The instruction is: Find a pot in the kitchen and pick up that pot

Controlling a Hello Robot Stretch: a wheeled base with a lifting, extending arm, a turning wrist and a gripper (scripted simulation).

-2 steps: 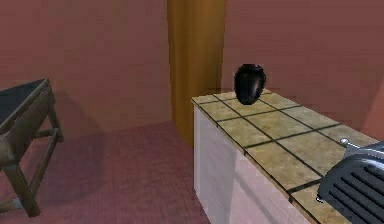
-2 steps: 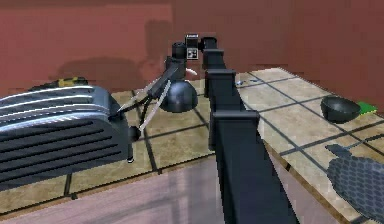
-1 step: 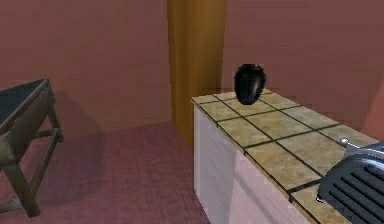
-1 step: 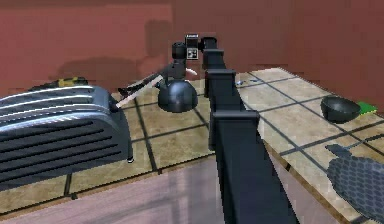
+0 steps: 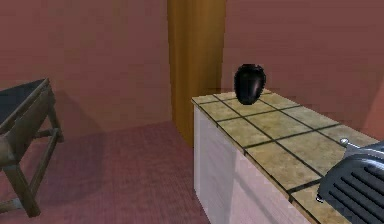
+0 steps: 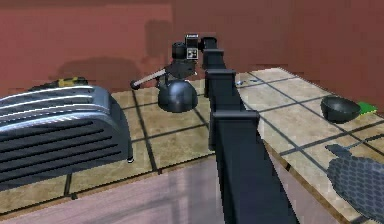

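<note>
— Where is the pot?

— On the worktop [image 6: 175,148], just past the toaster [image 6: 60,130]. It is a dark rounded pot [image 6: 178,97], and a thin finger of my gripper points back toward the toaster.

— And your tool?

— My tool [image 6: 180,68] is at the pot's upper edge. I cannot tell whether it is over the pot or touching it. I cannot tell whether it grasps anything either, because the pot stands on the worktop right behind it.

— What is hard to make out?

— My arm [image 6: 235,140] hides the tiles on the pot's side away from the toaster. The picture's edge cuts off the toaster. Well apart from the toaster are a dark bowl [image 6: 340,107] and a dark meshed thing [image 6: 360,178], cut off at the corner, which I cannot name. In the forward view, a dark jar [image 5: 250,82] stands well beyond the toaster.
</note>
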